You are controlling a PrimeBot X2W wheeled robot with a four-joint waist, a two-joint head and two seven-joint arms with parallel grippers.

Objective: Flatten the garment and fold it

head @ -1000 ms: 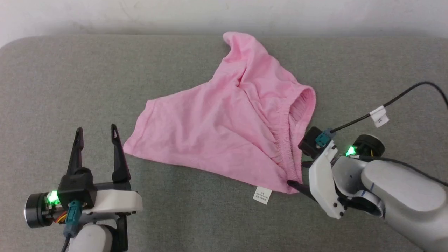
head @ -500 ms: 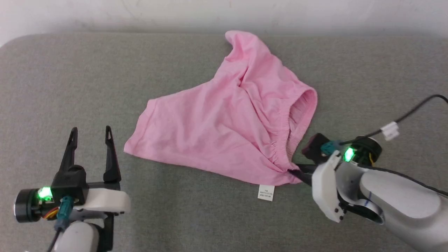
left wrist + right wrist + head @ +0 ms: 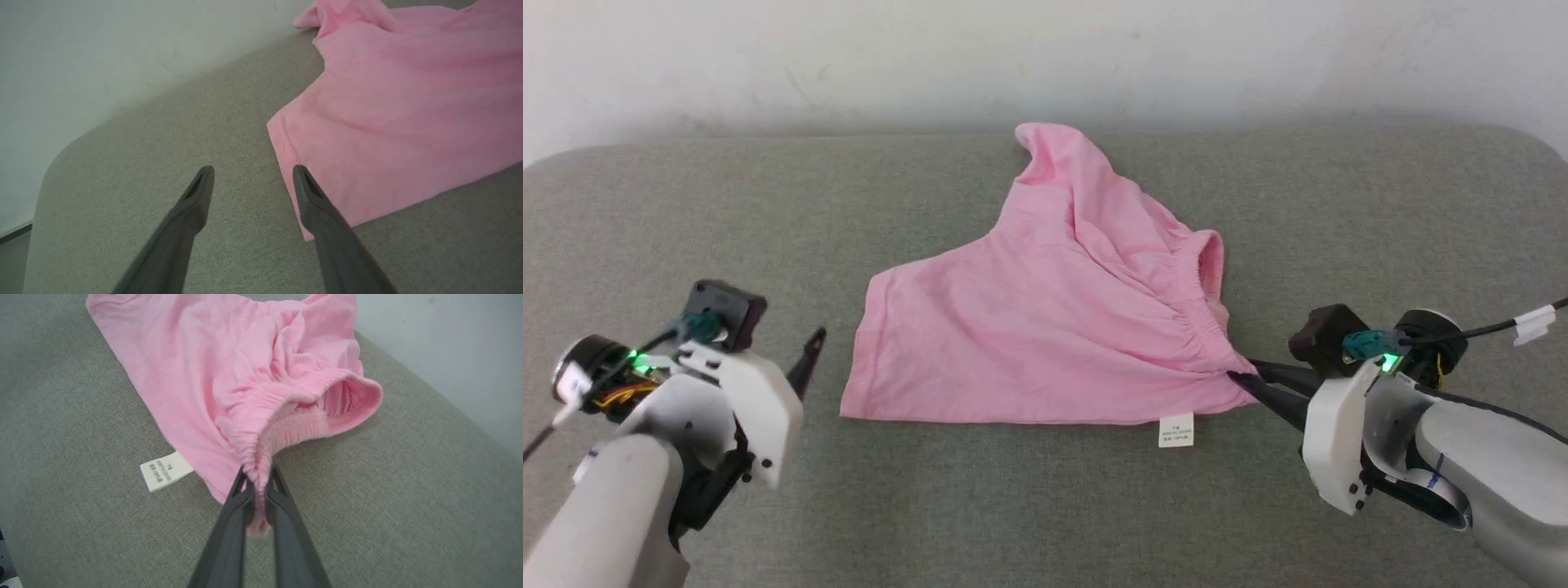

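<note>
The garment (image 3: pixel 1054 327), light pink shorts, lies rumpled on the grey padded table (image 3: pixel 1013 506), one leg bunched toward the back wall. A small white care label (image 3: pixel 1176 429) sticks out at its near edge. My right gripper (image 3: pixel 1235 379) is shut on the near corner of the gathered waistband (image 3: pixel 282 404), the cloth pinched between its dark fingers (image 3: pixel 229 522). My left gripper (image 3: pixel 253 175) is open, just left of the garment's near left hem corner (image 3: pixel 304 232), with nothing between its fingers.
A white wall (image 3: pixel 1045 57) runs right behind the table's back edge. The table's rounded left corner (image 3: pixel 53 163) is near my left gripper. Bare grey surface lies in front of the garment and to both sides.
My right gripper has shut on the waistband corner and pulled it right, stretching the near edge straighter. My left arm has turned toward the garment's left hem. The head camera has shifted.
</note>
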